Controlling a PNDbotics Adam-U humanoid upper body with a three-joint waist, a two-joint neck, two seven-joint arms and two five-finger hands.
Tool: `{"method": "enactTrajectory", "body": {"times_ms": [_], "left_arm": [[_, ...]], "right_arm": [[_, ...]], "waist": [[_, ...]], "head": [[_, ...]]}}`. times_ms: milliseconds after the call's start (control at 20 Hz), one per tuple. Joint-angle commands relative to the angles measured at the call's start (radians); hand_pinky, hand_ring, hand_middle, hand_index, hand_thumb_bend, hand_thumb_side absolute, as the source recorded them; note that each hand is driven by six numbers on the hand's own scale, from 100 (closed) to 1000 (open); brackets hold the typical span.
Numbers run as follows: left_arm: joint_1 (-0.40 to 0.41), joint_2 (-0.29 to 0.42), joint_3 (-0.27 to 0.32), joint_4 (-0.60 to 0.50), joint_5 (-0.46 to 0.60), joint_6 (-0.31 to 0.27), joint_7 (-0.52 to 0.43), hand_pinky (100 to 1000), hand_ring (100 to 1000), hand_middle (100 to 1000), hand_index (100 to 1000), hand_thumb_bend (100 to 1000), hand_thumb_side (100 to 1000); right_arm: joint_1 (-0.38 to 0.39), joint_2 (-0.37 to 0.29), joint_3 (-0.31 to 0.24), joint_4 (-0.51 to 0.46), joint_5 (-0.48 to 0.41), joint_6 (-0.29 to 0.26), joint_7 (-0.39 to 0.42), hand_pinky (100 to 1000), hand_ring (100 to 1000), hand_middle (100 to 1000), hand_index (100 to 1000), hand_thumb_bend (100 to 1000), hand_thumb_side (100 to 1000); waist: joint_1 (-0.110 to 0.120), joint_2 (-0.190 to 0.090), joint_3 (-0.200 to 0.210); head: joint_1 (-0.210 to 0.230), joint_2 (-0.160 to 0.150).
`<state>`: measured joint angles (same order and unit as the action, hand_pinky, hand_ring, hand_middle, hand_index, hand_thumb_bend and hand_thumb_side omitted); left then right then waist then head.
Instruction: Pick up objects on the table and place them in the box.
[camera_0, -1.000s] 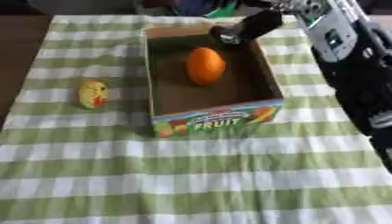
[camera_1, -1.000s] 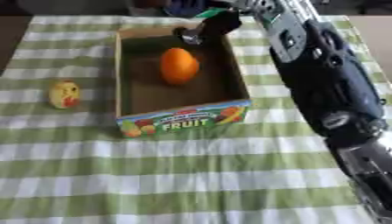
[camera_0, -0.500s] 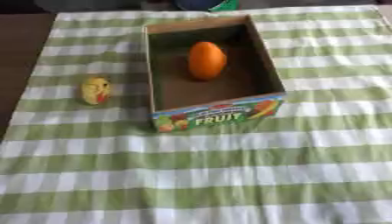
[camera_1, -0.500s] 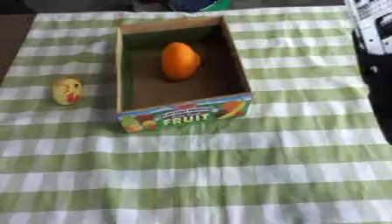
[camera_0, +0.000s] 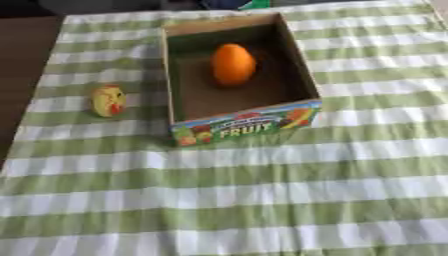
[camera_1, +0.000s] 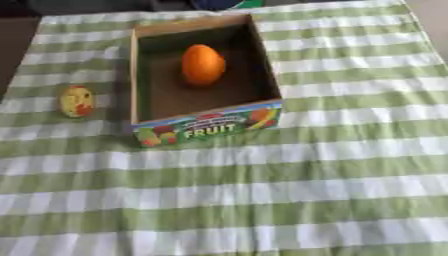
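An orange fruit (camera_0: 233, 64) lies inside the box (camera_0: 243, 127), a yellow fruit (camera_0: 108, 100) left of it on the tabletop (camera_0: 262, 200); no hand shows, so neither hand's state can be told.

Even daylight, everything blurred (no glare anywhere).

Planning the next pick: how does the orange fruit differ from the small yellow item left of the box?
The orange fruit lies inside the box, toward its far end; the yellow item sits outside on the checked cloth, left of the box. The orange fruit is plain orange and looks larger; the yellow item is yellow with red marks and looks smaller. Both are rounded, and no robot hand touches either.
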<state>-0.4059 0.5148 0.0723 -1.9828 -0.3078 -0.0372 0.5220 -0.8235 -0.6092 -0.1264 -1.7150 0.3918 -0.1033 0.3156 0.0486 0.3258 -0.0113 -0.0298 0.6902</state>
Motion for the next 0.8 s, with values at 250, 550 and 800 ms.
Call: {"method": "enactTrajectory", "body": {"times_ms": [250, 550, 800], "left_arm": [[-0.061, 0.199, -0.032, 0.054, -0.111, 0.111, -0.075, 576, 693, 757, 894, 100, 745], [-0.095, 0.347, -0.147, 0.188, -0.204, 0.197, -0.167, 572, 712, 760, 910, 100, 773], [-0.142, 0.414, -0.237, 0.307, -0.279, 0.180, -0.242, 580, 728, 761, 910, 249, 914]], "right_arm": [[0.120, -0.041, -0.048, -0.198, -0.118, 0.102, -0.114, 752, 761, 691, 902, 100, 907], [0.165, -0.050, -0.040, -0.283, -0.210, 0.162, -0.206, 750, 758, 690, 899, 100, 903], [0.175, -0.054, -0.028, -0.285, -0.285, 0.145, -0.281, 750, 752, 684, 894, 100, 899]], "waist": [[0.008, -0.032, -0.007], [0.015, -0.037, -0.021], [0.019, -0.035, -0.031]], "head": [[0.006, 0.018], [0.015, 0.015], [0.028, 0.011]]}}
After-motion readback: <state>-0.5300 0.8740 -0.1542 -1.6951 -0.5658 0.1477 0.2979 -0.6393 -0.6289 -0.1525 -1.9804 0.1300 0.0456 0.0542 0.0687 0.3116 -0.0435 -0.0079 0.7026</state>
